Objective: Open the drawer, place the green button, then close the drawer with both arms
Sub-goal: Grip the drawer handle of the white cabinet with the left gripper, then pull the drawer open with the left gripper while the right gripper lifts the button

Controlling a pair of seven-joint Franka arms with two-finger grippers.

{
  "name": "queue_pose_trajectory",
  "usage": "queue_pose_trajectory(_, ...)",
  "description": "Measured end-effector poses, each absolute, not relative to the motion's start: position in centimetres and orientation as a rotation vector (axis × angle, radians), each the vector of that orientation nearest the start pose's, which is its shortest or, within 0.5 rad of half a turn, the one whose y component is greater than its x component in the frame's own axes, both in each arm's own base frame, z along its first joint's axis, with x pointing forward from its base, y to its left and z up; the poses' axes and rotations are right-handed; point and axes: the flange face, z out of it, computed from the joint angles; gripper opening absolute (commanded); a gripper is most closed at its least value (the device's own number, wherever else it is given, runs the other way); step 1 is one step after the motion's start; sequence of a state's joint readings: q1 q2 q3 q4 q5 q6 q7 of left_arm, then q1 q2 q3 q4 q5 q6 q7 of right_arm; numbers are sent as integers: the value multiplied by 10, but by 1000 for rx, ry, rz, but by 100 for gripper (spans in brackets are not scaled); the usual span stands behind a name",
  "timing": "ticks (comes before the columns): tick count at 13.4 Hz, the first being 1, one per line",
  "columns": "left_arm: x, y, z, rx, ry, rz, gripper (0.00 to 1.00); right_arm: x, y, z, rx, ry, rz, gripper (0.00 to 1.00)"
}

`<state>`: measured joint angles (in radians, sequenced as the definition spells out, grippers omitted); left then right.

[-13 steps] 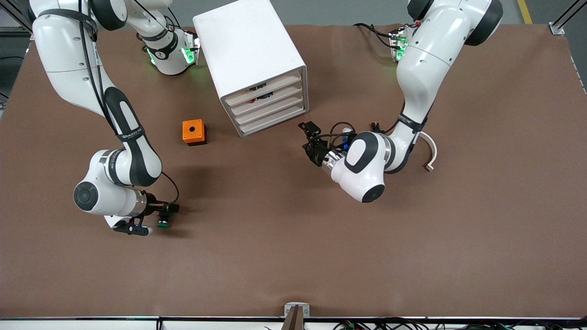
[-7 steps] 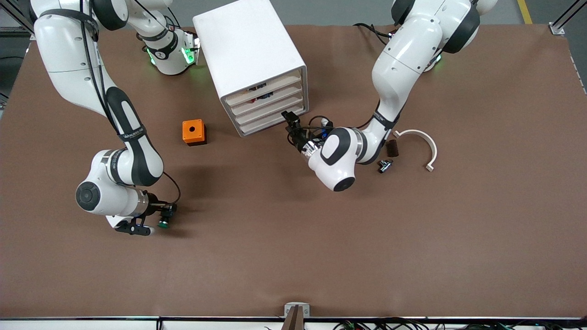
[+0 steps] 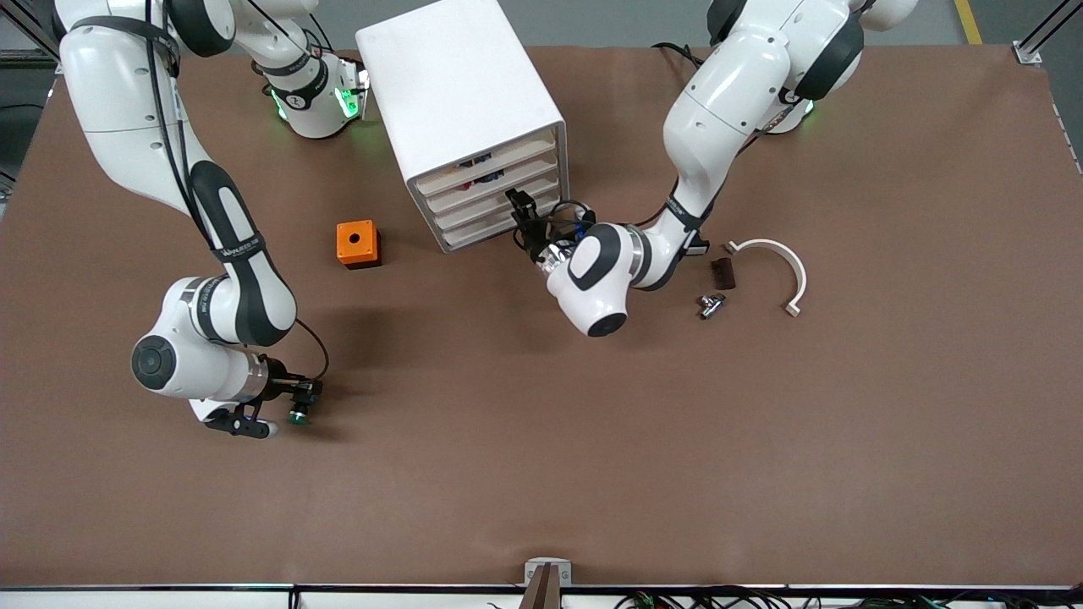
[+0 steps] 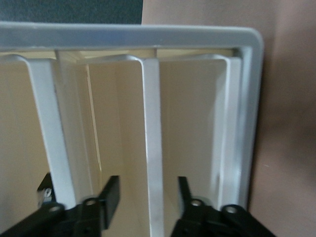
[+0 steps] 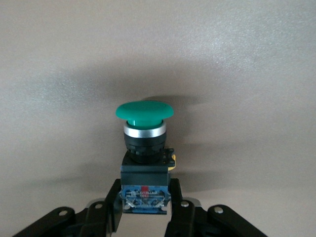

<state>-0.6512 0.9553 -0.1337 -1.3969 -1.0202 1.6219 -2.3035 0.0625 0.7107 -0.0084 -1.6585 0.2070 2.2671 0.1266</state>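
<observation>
Right pincer (image 5: 144, 210) clamping round-capped button (image 5: 144, 131), left pincer (image 4: 148, 200) straddling drawer (image 4: 153, 148) ridge

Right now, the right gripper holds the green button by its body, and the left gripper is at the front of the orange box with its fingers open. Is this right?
One point is wrong. The left gripper is not at the orange box; it is at the front of the white cabinet, fingers open around a drawer front edge, as the front and left wrist views show. The right gripper does hold the button by its body.
</observation>
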Motion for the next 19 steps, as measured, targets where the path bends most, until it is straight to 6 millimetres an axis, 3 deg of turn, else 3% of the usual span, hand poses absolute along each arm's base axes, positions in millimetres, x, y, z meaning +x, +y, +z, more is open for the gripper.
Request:
queue_pose_trajectory(2, 416, -531, 145, -1164, -1816, 1346, 8, 672, 43, 187, -2974, 373, 175, 5)
queue_pose_trajectory(3, 417, -530, 143, -1164, -1820, 1346, 2, 672, 43, 187, -2969, 409, 187, 5)
queue_pose_trajectory(6, 427, -520, 135, -1151, -1824, 1374, 0, 675, 52, 198, -2944, 545, 257, 5)
queue_pose_trajectory(10, 474, -483, 139, -1194, -1876, 1465, 1, 679, 70, 222, -2917, 669, 334, 5)
queue_pose_trajectory(12, 505, -457, 144, -1223, -1919, 1509, 1, 677, 84, 245, -2891, 748, 368, 6)
queue_pose_trajectory(15, 535, -435, 152, -1253, -1978, 1520, 2, 668, 122, 285, -2836, 891, 411, 7)
queue_pose_trajectory(17, 547, -424, 156, -1253, -2003, 1523, 13, 658, 151, 311, -2796, 996, 447, 7)
queue_pose_trajectory(18, 550, -420, 156, -1252, -2009, 1526, 37, 652, 169, 324, -2773, 1053, 463, 7)
queue_pose_trajectory(19, 553, -418, 157, -1267, -2015, 1533, 82, 644, 189, 334, -2750, 1105, 479, 7)
